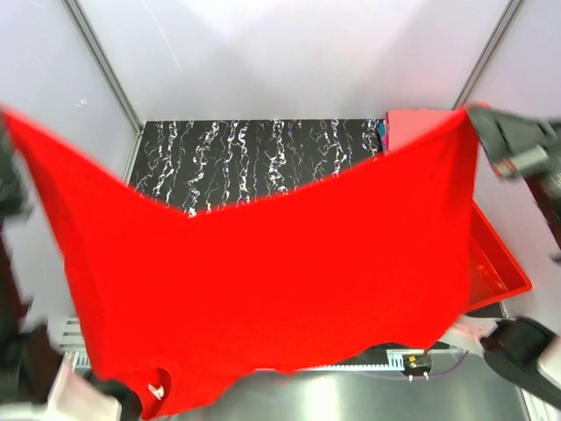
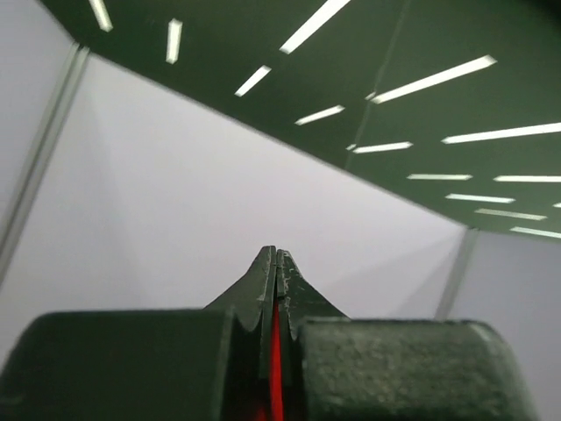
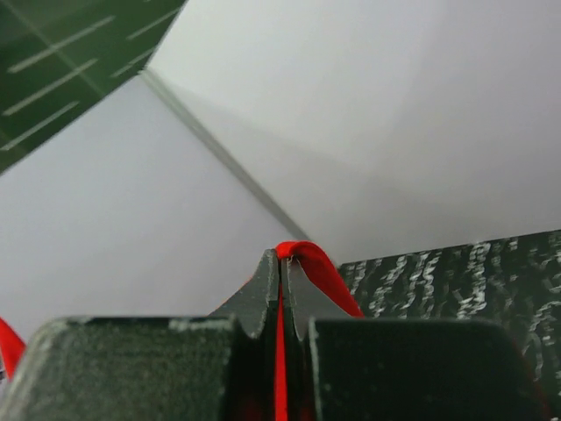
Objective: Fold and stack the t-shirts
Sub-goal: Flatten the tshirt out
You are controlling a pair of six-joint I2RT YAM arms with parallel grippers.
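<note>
A bright red t-shirt (image 1: 263, 281) hangs spread wide in the air above the table, stretched between both grippers and sagging in the middle. At the upper left, my left gripper (image 1: 7, 132) is shut on one corner; a thin red strip of the shirt (image 2: 277, 351) shows between its closed fingers (image 2: 263, 285). My right gripper (image 1: 480, 123) is shut on the opposite corner at the upper right, where a red fold (image 3: 320, 272) curls over its tip (image 3: 280, 257). A salmon-pink t-shirt (image 1: 412, 124) with a blue one (image 1: 383, 136) beside it lies at the back right.
A rigid red bin (image 1: 500, 263) stands along the table's right side, partly behind the hanging shirt. The black marbled tabletop (image 1: 263, 149) shows beyond the shirt. Grey walls with metal posts (image 1: 105, 66) enclose the space. The arm bases (image 1: 526, 346) sit at the near edge.
</note>
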